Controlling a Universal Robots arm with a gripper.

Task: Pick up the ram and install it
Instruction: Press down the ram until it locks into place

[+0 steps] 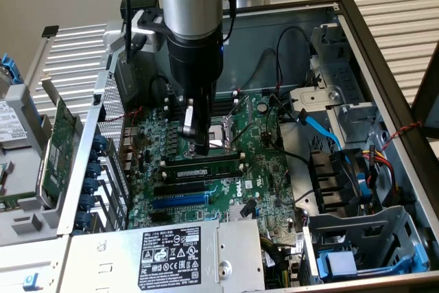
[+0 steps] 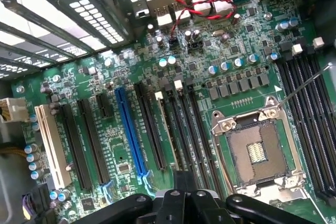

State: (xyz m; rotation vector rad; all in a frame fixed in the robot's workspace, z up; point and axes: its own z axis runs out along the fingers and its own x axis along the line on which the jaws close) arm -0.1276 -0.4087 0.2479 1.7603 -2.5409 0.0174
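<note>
Open computer case point(image 1: 384, 66) with the green motherboard point(image 1: 267, 169) point(image 2: 105, 77) laid flat inside. Near the middle of the board, the CPU socket point(image 1: 223, 138) point(image 2: 260, 148), bare, its metal frame and lever showing.

Down into the case from above, the arm, with the gripper point(image 1: 200, 147) point(image 2: 184, 198) just beside the CPU socket, on the side toward the expansion slots. Clamped or released: cannot tell.

The ram point(image 1: 206, 167) point(image 2: 167, 135): lying along one of the memory slots just beside the CPU socket, between the socket and the blue expansion slot point(image 1: 180, 201) point(image 2: 131, 129). Directly under the gripper in the exterior view; running up to the gripper's black body in the wrist view, where seen edge-on as a thin pale strip with a white end clip point(image 2: 158, 96) at its far end. Touching the gripper or just apart from it: cannot tell.

On the far side of the CPU socket from the ram, more long black memory slots point(image 2: 310, 108). Beyond the blue expansion slot, farther again from the socket, a white slot point(image 2: 52, 140). Well apart from the socket, a twisted red and black wire point(image 2: 194, 3) by the rear ports, a blue flat cable point(image 1: 322, 128) toward the drive bays, and a grey power supply point(image 1: 171, 255) with a black and white label. Outside the case, well away from the socket, a green expansion card point(image 1: 58, 145) standing on edge.
</note>
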